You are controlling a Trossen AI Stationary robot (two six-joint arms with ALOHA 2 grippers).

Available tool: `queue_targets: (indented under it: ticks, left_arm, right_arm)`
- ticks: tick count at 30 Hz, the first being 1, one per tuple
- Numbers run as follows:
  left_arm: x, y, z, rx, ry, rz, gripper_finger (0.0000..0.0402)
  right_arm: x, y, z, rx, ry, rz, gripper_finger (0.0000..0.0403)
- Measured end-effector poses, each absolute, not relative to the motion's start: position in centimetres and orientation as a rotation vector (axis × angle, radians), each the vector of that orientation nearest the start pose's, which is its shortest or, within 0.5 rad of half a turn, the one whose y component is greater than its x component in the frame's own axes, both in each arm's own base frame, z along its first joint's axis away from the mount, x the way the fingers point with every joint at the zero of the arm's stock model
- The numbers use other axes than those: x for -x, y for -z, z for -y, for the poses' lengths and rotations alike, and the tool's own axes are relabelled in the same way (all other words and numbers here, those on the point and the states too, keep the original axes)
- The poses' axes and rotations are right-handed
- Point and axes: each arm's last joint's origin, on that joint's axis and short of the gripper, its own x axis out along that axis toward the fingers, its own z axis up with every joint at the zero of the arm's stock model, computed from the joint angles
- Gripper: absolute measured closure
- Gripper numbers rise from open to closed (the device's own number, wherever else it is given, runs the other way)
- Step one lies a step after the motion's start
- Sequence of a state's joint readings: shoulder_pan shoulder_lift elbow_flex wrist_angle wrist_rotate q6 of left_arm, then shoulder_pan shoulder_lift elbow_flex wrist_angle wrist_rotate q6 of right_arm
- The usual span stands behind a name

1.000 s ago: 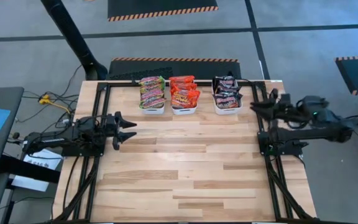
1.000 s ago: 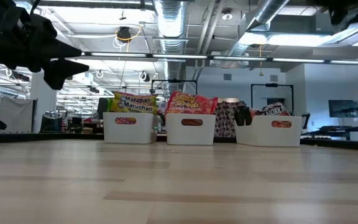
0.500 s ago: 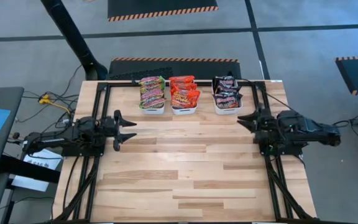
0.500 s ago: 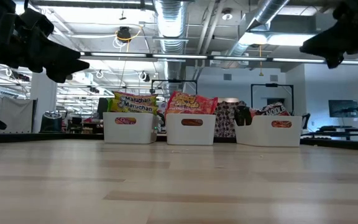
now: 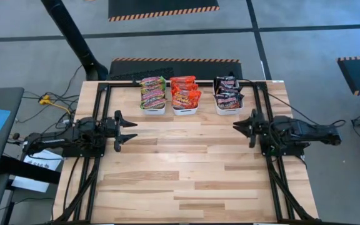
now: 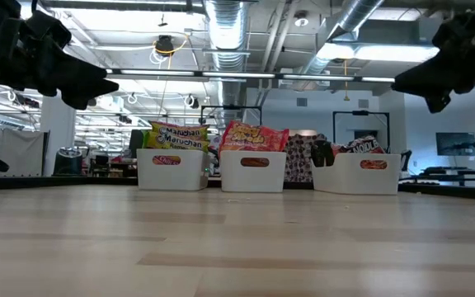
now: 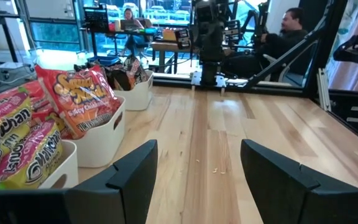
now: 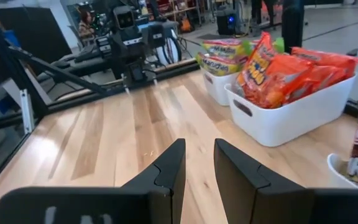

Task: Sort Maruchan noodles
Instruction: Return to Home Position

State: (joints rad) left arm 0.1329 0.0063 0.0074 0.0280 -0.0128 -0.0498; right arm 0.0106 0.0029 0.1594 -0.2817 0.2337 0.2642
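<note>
The right claw (image 5: 237, 125) has drawn back from the white plastic bin (image 5: 229, 110) of black-purple packets (image 5: 228, 94) and now faces the left claw (image 5: 132, 130) across the wooden bench (image 5: 186, 169). All the small glossy packets (image 5: 185, 94) sit in three bins, aside from both claws. To finish well, I think it should settle slowly and level. The wrist views show its fingers (image 8: 166, 168) empty and narrowly apart, the left ones wide. Only the low view shows both claws raised high.

Right gripper (image 5: 236, 127) backs away from the black noodle packs (image 5: 228, 95), now well clear. Its arm folds in, squared up over the table edge.
</note>
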Motion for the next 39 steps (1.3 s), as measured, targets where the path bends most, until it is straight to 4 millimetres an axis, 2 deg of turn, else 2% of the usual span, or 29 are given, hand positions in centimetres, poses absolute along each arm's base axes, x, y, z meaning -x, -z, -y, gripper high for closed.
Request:
queue_targets:
  ticks: [9,39]
  left_arm:
    - [-9.7,-16.8,-1.3,0.046,-0.145,0.033,0.0184]
    - [-9.7,-16.8,-1.3,0.046,-0.144,0.033,0.0184]
  right_arm:
    - [-8.9,-17.0,0.1,-0.328,0.201,-0.141,0.0292]
    - [-9.0,-16.9,0.0,-0.335,0.19,-0.156,0.0292]
